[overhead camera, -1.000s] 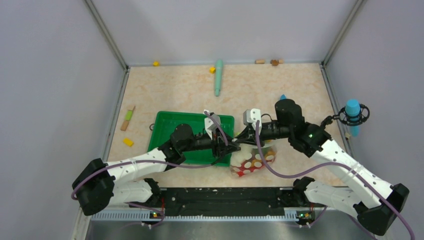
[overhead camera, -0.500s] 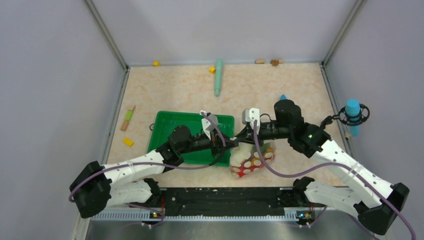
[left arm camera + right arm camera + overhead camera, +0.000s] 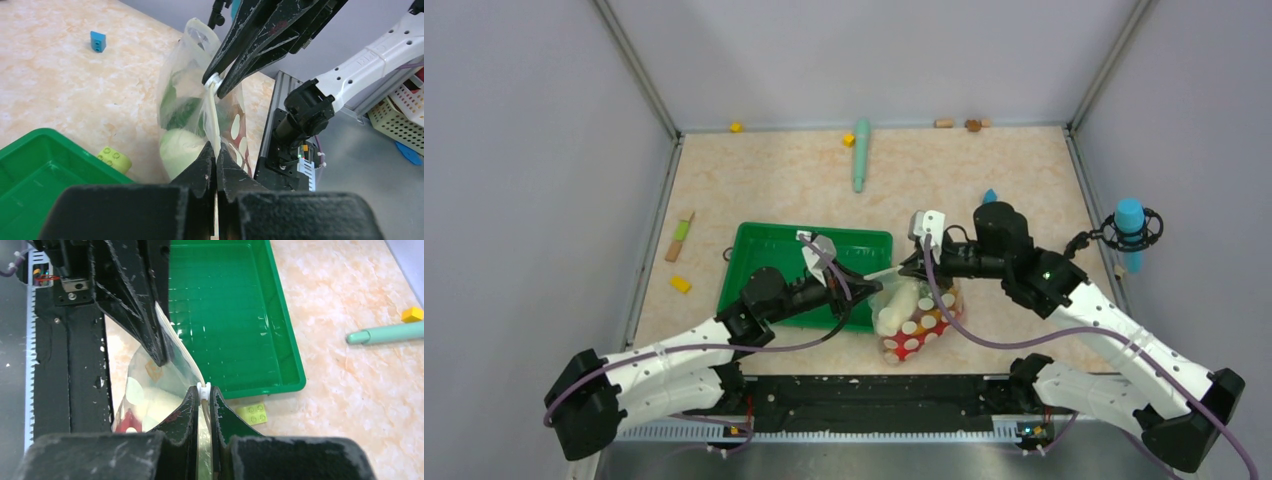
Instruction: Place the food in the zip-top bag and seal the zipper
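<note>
The dotted zip-top bag [image 3: 914, 318] sits just right of the green tray [image 3: 769, 248], its mouth edge raised. It holds food: a white radish [image 3: 181, 148], a green leaf [image 3: 181, 111] and red pieces [image 3: 129, 421]. My left gripper [image 3: 866, 289] is shut on the left end of the mouth edge [image 3: 216, 148]. My right gripper [image 3: 905, 268] is shut on the small white slider of the zipper [image 3: 203, 389]. The zipper strip [image 3: 212, 115] runs taut between the two grippers. The rest of the food is hidden.
A lime block [image 3: 252, 413] lies between tray and bag. A teal stick [image 3: 861, 155], yellow blocks [image 3: 736, 127] [image 3: 681, 285], a wood-and-green stick [image 3: 680, 237], a blue block [image 3: 990, 195] and wooden bits [image 3: 959, 124] lie around the table.
My left gripper has drawn back to the left, away from the right gripper, pulling the bag's mouth edge out taut between them. The right gripper has barely moved.
</note>
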